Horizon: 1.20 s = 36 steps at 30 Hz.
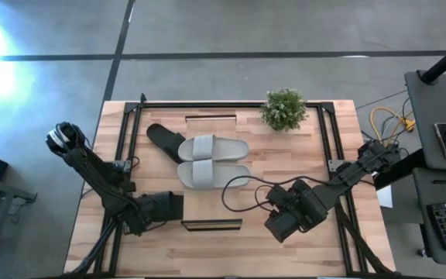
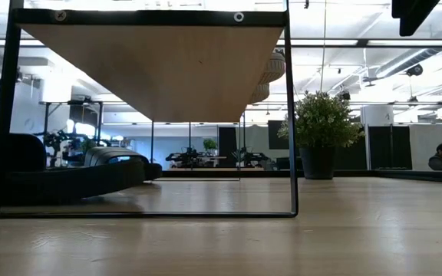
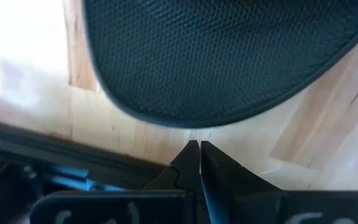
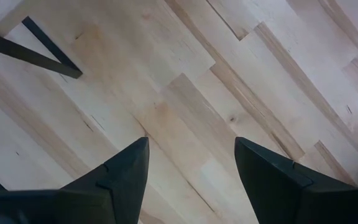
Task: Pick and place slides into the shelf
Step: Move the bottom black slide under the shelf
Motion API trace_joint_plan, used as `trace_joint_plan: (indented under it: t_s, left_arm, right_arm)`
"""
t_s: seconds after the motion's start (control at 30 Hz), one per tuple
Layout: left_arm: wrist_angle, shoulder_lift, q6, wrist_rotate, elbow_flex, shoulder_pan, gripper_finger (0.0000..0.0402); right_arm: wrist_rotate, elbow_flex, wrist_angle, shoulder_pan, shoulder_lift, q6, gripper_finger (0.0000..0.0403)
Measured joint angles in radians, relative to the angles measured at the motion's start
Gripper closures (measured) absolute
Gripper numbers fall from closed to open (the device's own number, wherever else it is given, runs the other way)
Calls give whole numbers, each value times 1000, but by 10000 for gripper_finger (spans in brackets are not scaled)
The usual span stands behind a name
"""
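Black slide point(image 3: 222, 56) sits right at your left gripper point(image 3: 194, 149), whose fingers are pressed together with nothing between them. Lift now and you come up empty. Grey slides point(image 1: 211, 160) lie on the shelf and another black one point(image 1: 165, 139) on the tabletop point(image 1: 300, 155). Your right gripper point(image 4: 191, 168) is partly open.

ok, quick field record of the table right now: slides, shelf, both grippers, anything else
grey slides: pair side by side, on the shelf
black slide on table: one lying against the grey pair's far-left end
black slide at left gripper: sole just past the fingertips; grip not visible
shelf: frame, grey pair on top plank
left gripper: shut, near-left of table
right gripper: open over bare wood
other: potted plant at far edge
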Motion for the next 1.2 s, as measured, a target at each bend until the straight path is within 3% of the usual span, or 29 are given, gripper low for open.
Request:
trace_joint_plan:
  t_s: [0.2,0.5,0.73,1.0,1.2]
  left_arm:
    - [61,-1,-2,-65,-26,4,402]
    - [131,2,4,-263,-7,38,402]
    - [356,15,118,-343,-9,54,401]
    - [366,87,132,-466,-10,125,401]
    - [495,130,197,-491,-10,178,401]
  right_arm:
    - [0,0,0,0,0,0,174]
    - [2,0,0,0,0,34,174]
    - [14,0,1,0,0,50,174]
    - [28,0,4,-9,0,60,174]
    - [28,0,8,-16,0,60,174]
